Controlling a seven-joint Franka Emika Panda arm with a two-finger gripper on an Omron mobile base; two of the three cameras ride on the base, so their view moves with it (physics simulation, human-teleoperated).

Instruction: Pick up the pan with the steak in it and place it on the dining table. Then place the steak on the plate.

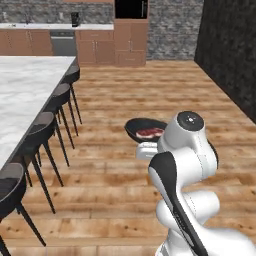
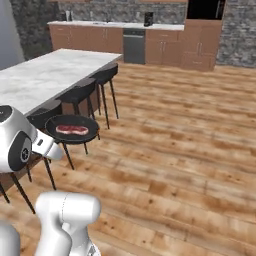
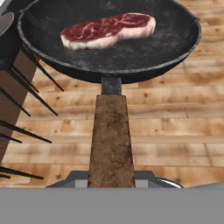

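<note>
Pan (image 3: pixel 109 43) is riding level, the gripper (image 3: pixel 111 181) seemingly clamping its wooden handle's end. Steak (image 3: pixel 107 29) is lying loose, likely sliding if tilted.

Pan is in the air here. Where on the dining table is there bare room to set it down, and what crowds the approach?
The hand is shut on the handle of the pan, with the steak inside, above the wood floor. The dining table shows bare marble across its whole visible top, from near end to far corner. The crowding is along its edge: a row of black stools.
</note>
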